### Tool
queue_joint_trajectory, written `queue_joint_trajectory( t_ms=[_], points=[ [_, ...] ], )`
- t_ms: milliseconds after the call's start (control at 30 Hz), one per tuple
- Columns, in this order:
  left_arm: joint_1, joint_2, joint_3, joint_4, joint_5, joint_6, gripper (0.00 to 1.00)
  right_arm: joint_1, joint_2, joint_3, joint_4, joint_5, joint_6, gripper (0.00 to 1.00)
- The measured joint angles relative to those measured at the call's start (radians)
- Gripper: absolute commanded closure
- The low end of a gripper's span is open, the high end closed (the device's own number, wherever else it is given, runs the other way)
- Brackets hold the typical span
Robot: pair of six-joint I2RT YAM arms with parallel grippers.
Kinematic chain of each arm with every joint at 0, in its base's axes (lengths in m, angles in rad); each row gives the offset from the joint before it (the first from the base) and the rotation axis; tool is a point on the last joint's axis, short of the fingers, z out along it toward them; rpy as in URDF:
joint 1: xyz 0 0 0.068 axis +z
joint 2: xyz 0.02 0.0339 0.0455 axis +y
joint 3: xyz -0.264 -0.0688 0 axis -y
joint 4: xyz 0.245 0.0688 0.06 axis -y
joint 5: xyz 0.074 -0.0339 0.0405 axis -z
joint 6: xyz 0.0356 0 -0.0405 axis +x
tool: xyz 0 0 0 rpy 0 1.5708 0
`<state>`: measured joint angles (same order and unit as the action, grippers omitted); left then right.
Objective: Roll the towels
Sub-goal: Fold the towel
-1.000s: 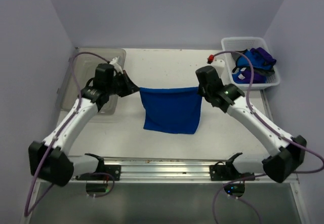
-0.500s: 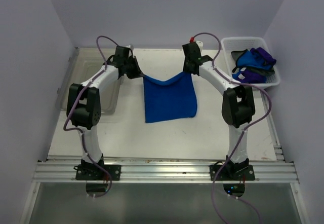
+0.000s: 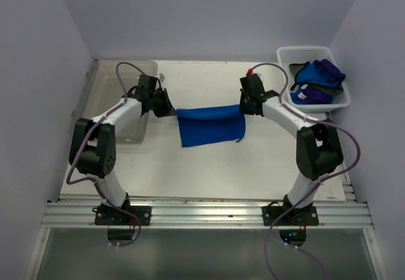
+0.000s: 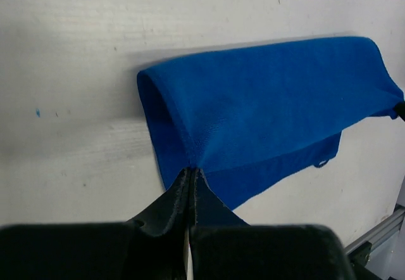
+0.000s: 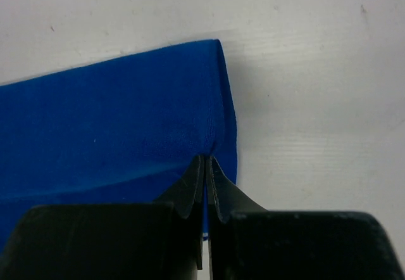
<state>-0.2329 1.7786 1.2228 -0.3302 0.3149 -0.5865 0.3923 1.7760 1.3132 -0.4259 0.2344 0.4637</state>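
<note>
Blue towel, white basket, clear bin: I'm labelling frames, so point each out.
blue towel (image 3: 211, 127), top external view, cloth's middle
white basket (image 3: 302, 48), top external view, far rim
clear bin (image 3: 101, 93), top external view, bare floor

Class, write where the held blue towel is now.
Top view: the blue towel lies mid-table, folded over, between the left gripper and right gripper, which pinch its corners.

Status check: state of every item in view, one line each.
blue towel: folded over once, lying on the table, not rolled, pinched at both ends
left claw: shut on the towel's left end
right claw: shut on the towel's right end
white basket: upright at the far right corner, holding cloths
basket towels: blue and purple, heaped, unrolled
clear bin: standing at the table's left side, not held
</note>
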Motion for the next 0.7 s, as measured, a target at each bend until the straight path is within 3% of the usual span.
queue_joint_trajectory(
  t_ms=[333,700],
  points=[
    [-0.150,-0.143,-0.221,0.056,-0.005,-0.036,1.00,-0.028,-0.077,-0.214,0.037,-0.020,0.007,1.00],
    [-0.154,-0.172,-0.314,0.090,-0.027,-0.076,1.00,-0.034,-0.146,-0.310,0.073,-0.044,0.008,1.00]
  ],
)
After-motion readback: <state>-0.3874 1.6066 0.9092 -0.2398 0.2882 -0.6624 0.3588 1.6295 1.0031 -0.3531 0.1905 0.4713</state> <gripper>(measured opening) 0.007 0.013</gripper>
